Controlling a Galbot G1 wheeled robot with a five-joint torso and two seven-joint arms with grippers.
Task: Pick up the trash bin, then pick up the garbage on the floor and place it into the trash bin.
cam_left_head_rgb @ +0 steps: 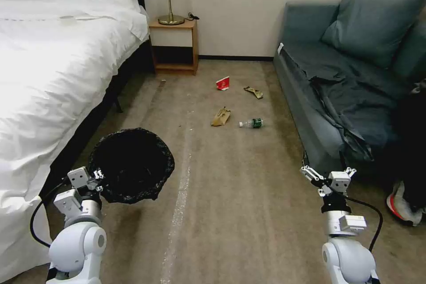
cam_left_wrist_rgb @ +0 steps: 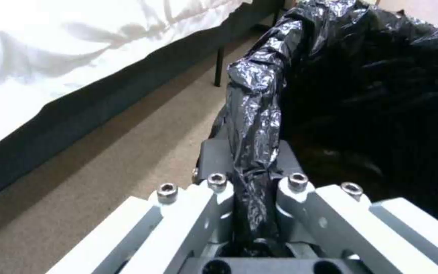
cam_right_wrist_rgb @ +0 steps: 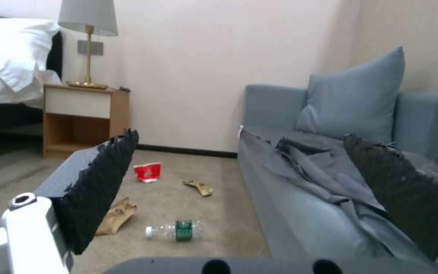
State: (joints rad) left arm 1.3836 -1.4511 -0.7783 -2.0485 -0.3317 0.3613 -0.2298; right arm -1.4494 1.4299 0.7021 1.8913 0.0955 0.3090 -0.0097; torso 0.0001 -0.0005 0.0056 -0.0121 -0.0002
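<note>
Left end effector [cam_left_head_rgb: 98,174]-held trash bin [cam_left_head_rgb: 131,165] upright

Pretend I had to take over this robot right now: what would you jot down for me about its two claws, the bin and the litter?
Left gripper: shut on the bag-lined rim of the trash bin, held off the carpet beside the bed.
Right gripper: open, empty, raised near the sofa.
Done: bin picked up.
Left: all four pieces lie on the carpet ahead: brown paper bag, bottle, red-and-white carton, snack wrapper. None has been placed in the bin.
</note>
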